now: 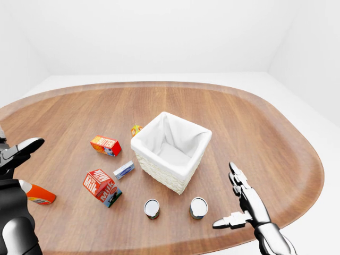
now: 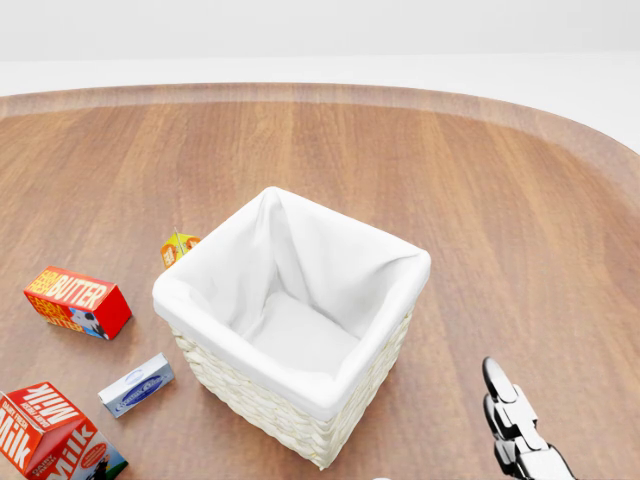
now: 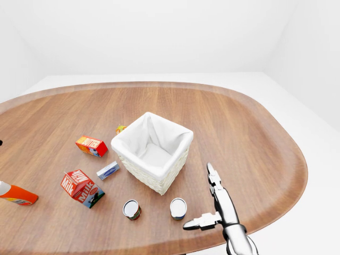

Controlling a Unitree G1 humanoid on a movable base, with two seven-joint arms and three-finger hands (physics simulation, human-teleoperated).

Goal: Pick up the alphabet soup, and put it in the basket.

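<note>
Although two cans stand upright near the table's near edge, their labels are too small to read, so I cannot tell whether the left can (image 1: 152, 208) or the right can (image 1: 198, 207) is the alphabet soup; both sit just near of the basket (image 1: 171, 151), apart from it and from each other. The right hand (image 1: 240, 204) hovers just right of the right can with fingers spread wide and thumb pointing toward it, holding nothing, so the step looks like the reach before the grasp. Next it needs to move left and close round the can's side. The left hand (image 1: 16, 155) is at the far left, fingers apart and empty. The basket's white liner holds nothing visible.
</note>
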